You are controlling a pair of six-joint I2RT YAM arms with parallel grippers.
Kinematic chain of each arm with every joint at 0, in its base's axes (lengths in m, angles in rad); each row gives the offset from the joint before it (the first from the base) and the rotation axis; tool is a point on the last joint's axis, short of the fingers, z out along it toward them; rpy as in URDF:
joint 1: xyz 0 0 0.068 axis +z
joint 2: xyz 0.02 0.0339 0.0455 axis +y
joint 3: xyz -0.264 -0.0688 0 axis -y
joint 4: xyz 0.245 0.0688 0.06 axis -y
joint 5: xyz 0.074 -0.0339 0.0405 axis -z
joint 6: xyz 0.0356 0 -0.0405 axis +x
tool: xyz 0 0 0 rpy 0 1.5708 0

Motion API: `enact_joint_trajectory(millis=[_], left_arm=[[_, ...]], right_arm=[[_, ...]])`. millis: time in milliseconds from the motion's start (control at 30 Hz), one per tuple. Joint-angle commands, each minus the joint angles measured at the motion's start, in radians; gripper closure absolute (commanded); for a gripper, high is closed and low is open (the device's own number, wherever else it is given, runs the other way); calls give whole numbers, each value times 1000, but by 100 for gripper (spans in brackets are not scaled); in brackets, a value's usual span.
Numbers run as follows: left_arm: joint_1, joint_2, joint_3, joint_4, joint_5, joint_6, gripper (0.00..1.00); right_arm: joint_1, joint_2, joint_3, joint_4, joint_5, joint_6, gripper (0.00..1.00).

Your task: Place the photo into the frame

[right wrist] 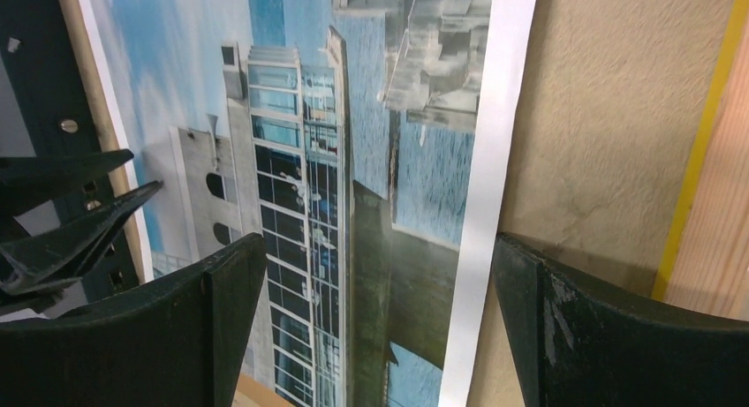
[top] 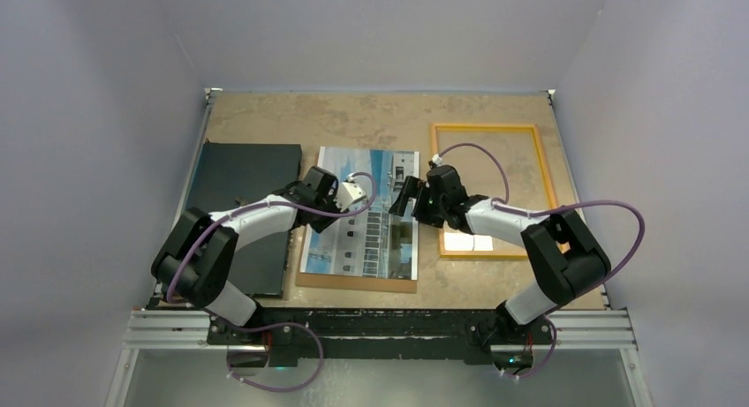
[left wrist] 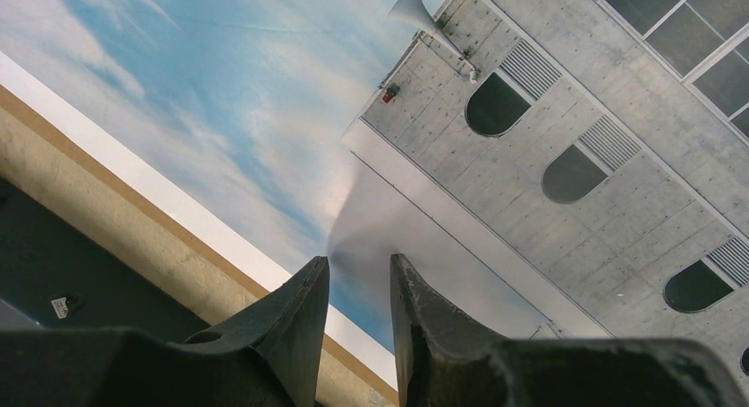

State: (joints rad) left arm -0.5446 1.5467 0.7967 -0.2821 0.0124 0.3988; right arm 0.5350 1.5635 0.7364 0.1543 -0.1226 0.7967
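Observation:
The photo [top: 362, 214], a print of a white building against blue sky with a white margin, lies flat on a brown backing board [top: 353, 282] at mid-table. The yellow-orange frame [top: 484, 126] lies to its right, apart from it. My left gripper [top: 360, 204] hovers low over the photo's left half [left wrist: 265, 116]; its fingers [left wrist: 309, 310] stand a narrow gap apart with nothing between them. My right gripper [top: 399, 198] is wide open over the photo's right edge [right wrist: 300, 142], one finger [right wrist: 565, 327] over bare table beside the white margin. The frame's border shows in the right wrist view [right wrist: 707, 133].
A black flat board [top: 238, 177] lies left of the photo, partly under my left arm. Light walls close in the table on the left, back and right. The left gripper's fingers show in the right wrist view [right wrist: 79, 217].

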Motion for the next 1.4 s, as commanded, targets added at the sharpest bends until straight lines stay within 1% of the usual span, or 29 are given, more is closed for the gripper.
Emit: enact_joint_trajectory(millis=[0, 133, 333, 467, 767, 933, 1033, 1133, 1233, 1300, 1367], left_arm=[[-6, 49, -24, -33, 58, -33, 70], [-6, 49, -19, -36, 64, -36, 70], [-5, 50, -16, -38, 67, -36, 71], [-5, 53, -9, -39, 70, -38, 72], [-5, 61, 0, -46, 74, -41, 73], [-5, 59, -1, -45, 71, -40, 73], [-6, 53, -1, -49, 68, -43, 74], [-1, 29, 23, -78, 66, -47, 75], [23, -16, 97, -151, 93, -47, 71], [50, -48, 153, -203, 124, -45, 66], [85, -71, 201, -255, 139, -32, 58]], right_arm=[[41, -24, 7, -128, 28, -23, 1], [67, -25, 34, -153, 69, -38, 1], [74, -37, 48, -153, 75, -47, 1], [78, -45, 66, -190, 93, -62, 1], [86, -104, 105, -236, 121, -77, 1], [86, -114, 87, -207, 106, -65, 1], [87, -88, 83, -253, 145, -49, 1], [88, -74, 45, -263, 172, -36, 1], [88, -73, 9, -248, 174, -25, 1], [90, -71, -7, -230, 168, -24, 1], [93, -64, -14, -217, 165, -23, 2]])
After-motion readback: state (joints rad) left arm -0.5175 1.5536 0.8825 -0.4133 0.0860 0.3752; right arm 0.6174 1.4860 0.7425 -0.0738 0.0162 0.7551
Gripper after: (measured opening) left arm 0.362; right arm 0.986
